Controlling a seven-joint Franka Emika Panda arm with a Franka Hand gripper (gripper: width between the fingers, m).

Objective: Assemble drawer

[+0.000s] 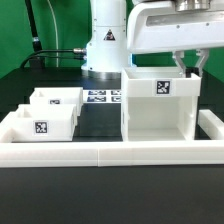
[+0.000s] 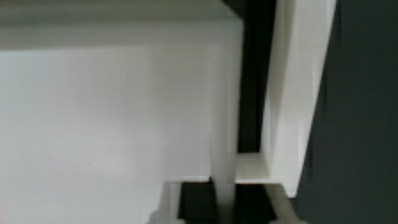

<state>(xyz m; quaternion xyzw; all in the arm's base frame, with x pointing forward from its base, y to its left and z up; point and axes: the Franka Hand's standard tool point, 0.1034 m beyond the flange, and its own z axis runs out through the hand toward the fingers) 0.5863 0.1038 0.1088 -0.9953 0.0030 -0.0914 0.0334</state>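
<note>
Housing (image 1: 158,110) and trays (image 1: 42,126) look smooth white plastic (mat (image 1: 100,125) matt).

A bare strip of mat (image 1: 100,122) lies open between the trays (image 1: 42,125) and the tall housing (image 1: 160,108).

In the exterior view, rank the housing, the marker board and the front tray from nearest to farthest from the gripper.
1. The housing, just below the gripper, on the exterior view's right.
2. The marker board, flat in the middle.
3. The front tray, far on the exterior view's left.
</note>
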